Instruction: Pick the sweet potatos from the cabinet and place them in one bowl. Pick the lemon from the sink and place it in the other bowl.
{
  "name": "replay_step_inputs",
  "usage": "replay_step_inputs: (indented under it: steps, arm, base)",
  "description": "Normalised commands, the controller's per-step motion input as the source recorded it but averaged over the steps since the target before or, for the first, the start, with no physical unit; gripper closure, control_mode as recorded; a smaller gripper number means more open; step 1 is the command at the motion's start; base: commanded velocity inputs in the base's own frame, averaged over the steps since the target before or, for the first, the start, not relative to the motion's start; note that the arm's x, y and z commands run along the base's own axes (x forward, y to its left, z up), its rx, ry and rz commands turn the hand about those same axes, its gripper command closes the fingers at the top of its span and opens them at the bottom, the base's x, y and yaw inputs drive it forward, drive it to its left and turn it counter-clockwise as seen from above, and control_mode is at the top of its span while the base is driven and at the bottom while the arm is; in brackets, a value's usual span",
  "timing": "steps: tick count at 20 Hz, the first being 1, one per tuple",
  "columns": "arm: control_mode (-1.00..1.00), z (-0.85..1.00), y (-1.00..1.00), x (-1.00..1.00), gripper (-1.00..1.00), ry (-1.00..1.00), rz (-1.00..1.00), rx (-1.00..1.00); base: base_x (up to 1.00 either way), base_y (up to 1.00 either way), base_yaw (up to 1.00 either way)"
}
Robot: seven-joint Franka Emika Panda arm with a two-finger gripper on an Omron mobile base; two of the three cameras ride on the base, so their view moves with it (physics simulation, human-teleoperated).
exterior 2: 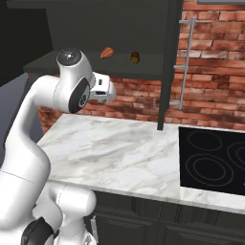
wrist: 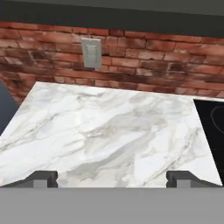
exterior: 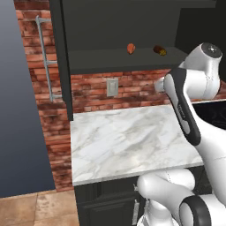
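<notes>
Claw [wrist: 112,177]: released and empty, tips set wide apart at the near edge of the hand view, aimed down and across the counter [wrist: 109,131].
Arm: wrist raised over the marble, below the cabinet [exterior: 119,26] shelf, with nothing in its grasp.
Potatoes: both lie on the open cabinet's shelf, well above the counter; the orange one [exterior: 131,48] to the left, the darker one [exterior: 160,50] near it on the right, apart from each other.
Surroundings: brick wall with an outlet [wrist: 92,53] behind the counter; black cooktop [exterior 2: 213,160] to the right; cabinet door [exterior 2: 170,62] swung out, its silver handle [exterior 2: 185,62] against the brick.
Handling, as judged: small, firm, light tubers with a rounded skin that may roll on the flat shelf; best taken across the narrow middle, jaws square to the long axis.
Risk, as judged: a nudge from one tip could push a potato deeper onto the shelf or off its front lip.
</notes>
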Motion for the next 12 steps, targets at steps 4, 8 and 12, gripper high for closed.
replay_step_inputs:
  steps: [4,8,12]
  arm:
    - [-1.0,0.27,-0.19,0.0,-1.0,-0.28,0.0,0.0]
    - [-1.0,0.42,-0.08,0.02,-1.0,-0.2,-0.01,0.0]
    - [-1.0,0.56,-0.03,0.16,-1.0,-0.02,-0.04,0.0]
  base:
    - [0.0,0.0,0.0]
    - [0.0,0.0,0.0]
    - [0.0,0.0,0.0]
